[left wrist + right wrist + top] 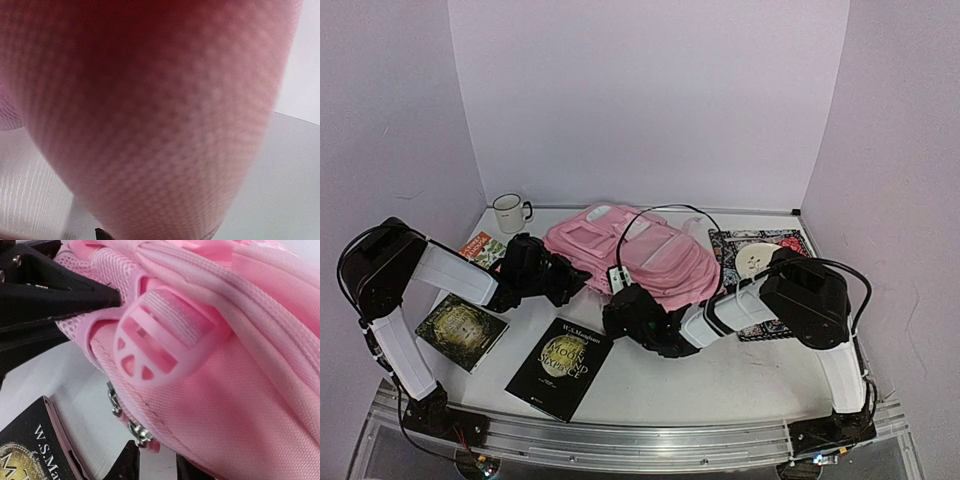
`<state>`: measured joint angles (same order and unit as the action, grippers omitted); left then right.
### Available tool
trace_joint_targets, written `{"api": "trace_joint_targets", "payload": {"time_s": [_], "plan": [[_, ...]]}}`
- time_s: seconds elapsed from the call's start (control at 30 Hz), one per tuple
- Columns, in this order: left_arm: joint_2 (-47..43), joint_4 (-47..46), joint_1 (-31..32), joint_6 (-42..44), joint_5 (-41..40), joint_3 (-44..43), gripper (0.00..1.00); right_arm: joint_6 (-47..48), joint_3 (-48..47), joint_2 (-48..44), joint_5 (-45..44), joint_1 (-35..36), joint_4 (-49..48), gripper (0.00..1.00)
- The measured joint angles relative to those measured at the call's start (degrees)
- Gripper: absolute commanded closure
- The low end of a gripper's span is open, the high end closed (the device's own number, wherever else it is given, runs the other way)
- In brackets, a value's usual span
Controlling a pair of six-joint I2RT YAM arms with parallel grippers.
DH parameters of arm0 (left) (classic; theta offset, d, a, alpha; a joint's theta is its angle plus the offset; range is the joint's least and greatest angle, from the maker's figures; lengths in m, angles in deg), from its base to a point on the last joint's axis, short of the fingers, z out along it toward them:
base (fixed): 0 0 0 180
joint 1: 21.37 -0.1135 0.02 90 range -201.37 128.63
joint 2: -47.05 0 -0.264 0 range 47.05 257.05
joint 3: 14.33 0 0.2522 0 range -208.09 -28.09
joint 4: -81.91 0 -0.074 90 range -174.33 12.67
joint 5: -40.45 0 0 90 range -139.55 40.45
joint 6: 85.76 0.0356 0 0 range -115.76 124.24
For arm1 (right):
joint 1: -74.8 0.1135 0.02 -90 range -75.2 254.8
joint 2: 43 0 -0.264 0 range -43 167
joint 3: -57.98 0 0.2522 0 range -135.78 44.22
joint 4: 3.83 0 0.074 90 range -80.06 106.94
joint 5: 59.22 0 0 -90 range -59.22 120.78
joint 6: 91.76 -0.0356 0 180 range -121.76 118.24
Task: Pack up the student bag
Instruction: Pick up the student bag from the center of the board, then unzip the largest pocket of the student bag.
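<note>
Backpack [640, 255] lies flat at back-middle of table [720, 385]; black book [560, 367] and gold-covered book [461, 331] lie outside it, so packing is judged barely begun. Right gripper [125, 376] is spread around the bag's near edge. Left gripper [558, 280] is at its left side, mesh fills its view, and I cannot tell its state.

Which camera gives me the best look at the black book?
Top external: the whole black book lies in view, cover up. Right wrist catches only a corner; left wrist shows none of it.
</note>
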<state>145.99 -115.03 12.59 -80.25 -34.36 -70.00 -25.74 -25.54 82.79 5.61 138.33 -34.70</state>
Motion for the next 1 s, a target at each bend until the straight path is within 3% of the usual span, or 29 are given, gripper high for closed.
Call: {"api": "trace_joint_targets", "payload": {"time_s": [0.13, 0.33, 0.6, 1.0], "plan": [[0.0, -0.28, 0.26, -0.02, -0.28, 0.0, 1.0, 1.27, 0.0, 0.29, 0.12, 0.01, -2.12, 0.74], [0.0, -0.38, 0.41, -0.01, -0.4, 0.0, 1.0, 2.33, -0.07, 0.34, -0.06, 0.0, -4.42, 1.0], [0.0, -0.31, 0.49, 0.63, -0.82, 0.13, 1.0, 3.11, 3.0, -0.72, 0.58, -0.02, -5.3, 1.0], [0.0, -0.38, -3.56, 5.28, 4.01, 0.52, 1.0, 2.46, 15.33, -13.22, 4.17, -0.61, 0.39, 1.0]]}}
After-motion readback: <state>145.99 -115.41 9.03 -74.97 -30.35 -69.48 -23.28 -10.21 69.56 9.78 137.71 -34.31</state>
